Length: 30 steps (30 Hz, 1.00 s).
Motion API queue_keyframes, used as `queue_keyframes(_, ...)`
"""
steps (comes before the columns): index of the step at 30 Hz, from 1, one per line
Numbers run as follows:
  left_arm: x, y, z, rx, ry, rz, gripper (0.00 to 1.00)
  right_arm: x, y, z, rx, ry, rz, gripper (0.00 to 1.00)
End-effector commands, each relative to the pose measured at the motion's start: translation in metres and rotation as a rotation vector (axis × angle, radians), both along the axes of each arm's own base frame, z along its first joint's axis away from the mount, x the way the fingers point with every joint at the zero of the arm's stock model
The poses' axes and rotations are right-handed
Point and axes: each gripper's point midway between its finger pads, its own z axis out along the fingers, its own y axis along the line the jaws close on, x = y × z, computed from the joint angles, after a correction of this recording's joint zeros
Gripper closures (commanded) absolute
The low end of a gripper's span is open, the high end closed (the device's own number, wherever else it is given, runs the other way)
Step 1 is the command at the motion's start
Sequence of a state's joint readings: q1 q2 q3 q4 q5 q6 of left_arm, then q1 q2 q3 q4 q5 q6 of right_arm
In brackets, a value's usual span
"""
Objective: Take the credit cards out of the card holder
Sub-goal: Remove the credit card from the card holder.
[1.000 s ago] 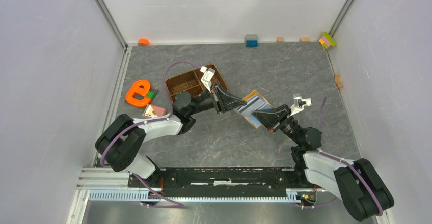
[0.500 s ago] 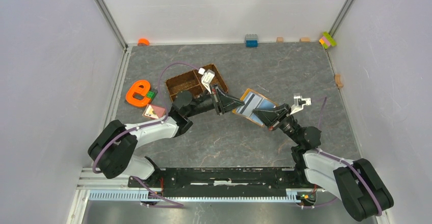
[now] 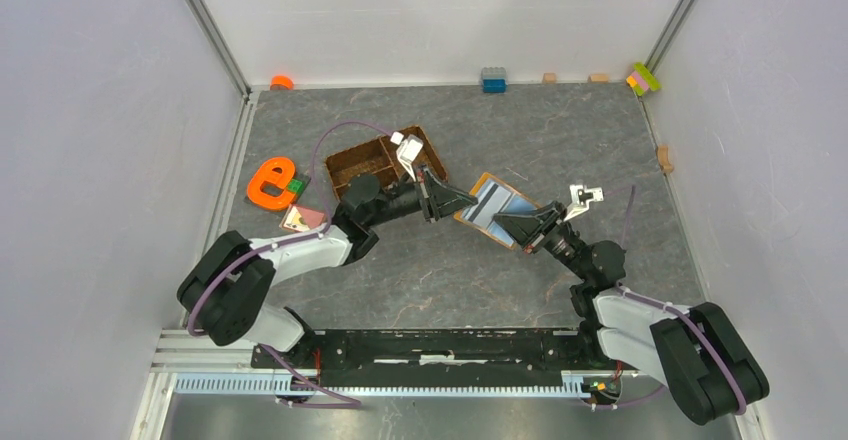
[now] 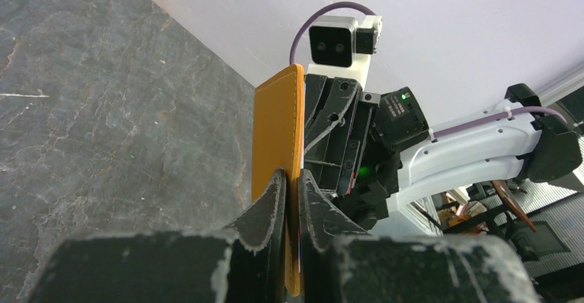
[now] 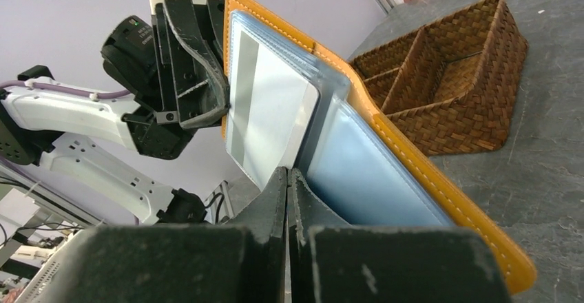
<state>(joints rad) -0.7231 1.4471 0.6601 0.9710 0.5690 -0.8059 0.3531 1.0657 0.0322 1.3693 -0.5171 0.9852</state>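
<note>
Mid-table, left gripper (image 4: pixel 290 187) clamps wallet (image 3: pixel 496 203) edge, steadying it open; right gripper (image 5: pixel 287 174) apparently pinches a card (image 5: pixel 272 110) for extraction.

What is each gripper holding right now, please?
Left gripper: closed on the orange card holder.
Right gripper: closed on a pale credit card.

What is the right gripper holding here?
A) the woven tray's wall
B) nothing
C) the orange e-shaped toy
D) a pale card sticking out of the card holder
D: the right gripper pinches the pale card by its edge, while the left gripper clamps the card holder.
</note>
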Motion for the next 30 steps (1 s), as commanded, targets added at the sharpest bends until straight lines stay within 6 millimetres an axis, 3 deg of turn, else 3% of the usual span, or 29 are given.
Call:
queue_keyframes(1,-0.004,-0.009,-0.006,0.067,-0.024,-0.068,0.96,0.005,0.001,0.027,-0.012,-0.116,-0.01,1.0)
queue_keyframes(8,-0.008,-0.012,-0.016,0.123,-0.008,-0.112,0.88,0.01,-0.002,0.023,-0.055,-0.117,-0.04,1.0)
queue_keyframes(13,-0.01,-0.013,-0.021,0.152,-0.001,-0.139,0.91,0.01,-0.002,0.023,-0.06,-0.119,-0.041,1.0)
queue_keyframes(19,-0.012,-0.014,-0.031,0.203,0.01,-0.169,0.8,0.012,-0.002,0.021,-0.073,-0.114,-0.046,1.0)
queue_keyframes(22,-0.011,-0.014,-0.034,0.224,0.015,-0.167,0.83,0.012,-0.002,0.02,-0.075,-0.112,-0.046,1.0)
queue_keyframes(26,-0.01,-0.014,-0.041,0.258,0.026,-0.169,0.97,0.012,-0.002,0.021,-0.075,-0.117,-0.046,1.0)
queue_keyframes(30,-0.008,-0.013,-0.048,0.295,0.031,-0.164,0.9,0.012,-0.002,0.021,-0.076,-0.116,-0.047,1.0)
